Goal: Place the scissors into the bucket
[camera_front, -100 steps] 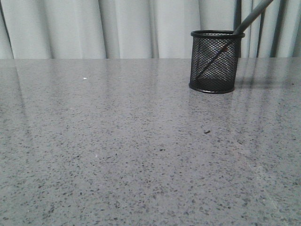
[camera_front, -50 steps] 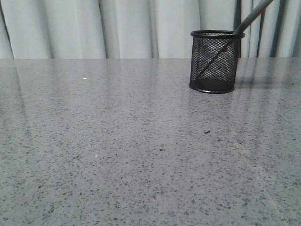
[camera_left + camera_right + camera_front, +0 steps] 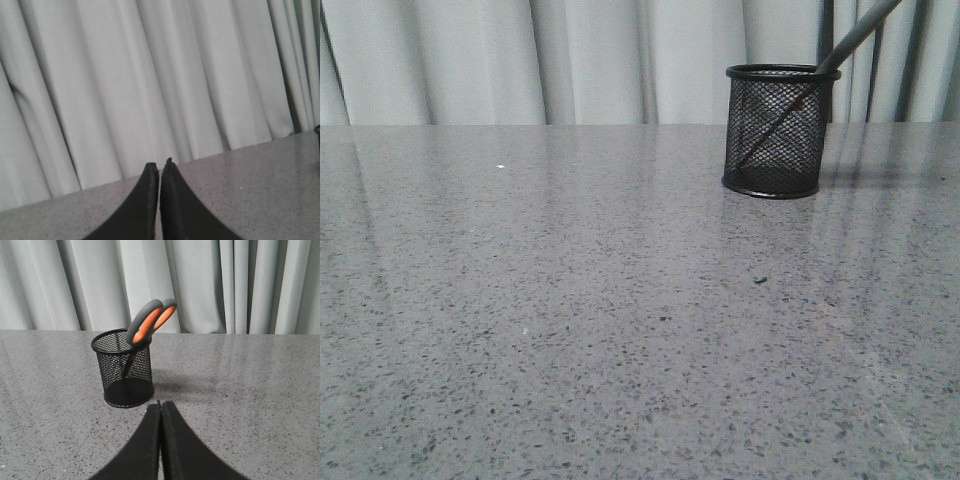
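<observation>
The black wire-mesh bucket [image 3: 781, 130] stands upright at the far right of the grey table, also seen from the right wrist [image 3: 124, 368]. The scissors [image 3: 149, 320] stand inside it, blades down, leaning with the grey and orange handles sticking out over the rim; from the front only a grey handle [image 3: 856, 36] shows. My right gripper [image 3: 160, 403] is shut and empty, a little short of the bucket and apart from it. Off to the side, my left gripper [image 3: 159, 164] is shut and empty above the table. Neither gripper appears in the front view.
A speckled grey stone table [image 3: 620, 300] stretches across the view, its far edge running along pale pleated curtains [image 3: 570, 60]. A thin sliver of a dark object [image 3: 317, 130] shows at the edge of the left wrist view.
</observation>
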You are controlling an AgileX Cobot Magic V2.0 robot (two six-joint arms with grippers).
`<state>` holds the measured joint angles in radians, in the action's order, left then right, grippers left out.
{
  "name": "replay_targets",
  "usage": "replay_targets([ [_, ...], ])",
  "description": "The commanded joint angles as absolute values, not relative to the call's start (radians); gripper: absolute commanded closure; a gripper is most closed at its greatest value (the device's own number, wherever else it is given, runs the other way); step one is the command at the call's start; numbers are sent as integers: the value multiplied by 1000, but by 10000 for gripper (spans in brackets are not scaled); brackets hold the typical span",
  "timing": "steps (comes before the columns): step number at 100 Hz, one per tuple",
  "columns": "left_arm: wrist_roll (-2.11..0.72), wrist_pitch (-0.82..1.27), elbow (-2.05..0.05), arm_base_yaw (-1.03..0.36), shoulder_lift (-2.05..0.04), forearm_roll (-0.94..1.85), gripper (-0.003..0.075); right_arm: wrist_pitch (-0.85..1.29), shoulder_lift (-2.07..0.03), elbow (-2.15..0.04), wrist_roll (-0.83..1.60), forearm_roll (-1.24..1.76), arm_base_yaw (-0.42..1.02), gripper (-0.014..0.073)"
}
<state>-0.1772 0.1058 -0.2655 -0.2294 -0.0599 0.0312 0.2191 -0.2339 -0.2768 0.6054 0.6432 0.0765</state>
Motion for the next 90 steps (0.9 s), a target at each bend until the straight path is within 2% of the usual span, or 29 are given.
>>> replay_targets([
  [1,-125,66,-239,-179,-57,29,741,152,-241,-302,616,654,76,643],
  [16,-53,67,-104,-87,11,28,741,152,-241,-302,616,654,76,643],
  [35,-38,20,17,-56,30,36,741,150,-239,-302,616,654,76,643],
  [90,-36,9,17,-54,30,61,741,150,-239,-302,616,654,76,643],
])
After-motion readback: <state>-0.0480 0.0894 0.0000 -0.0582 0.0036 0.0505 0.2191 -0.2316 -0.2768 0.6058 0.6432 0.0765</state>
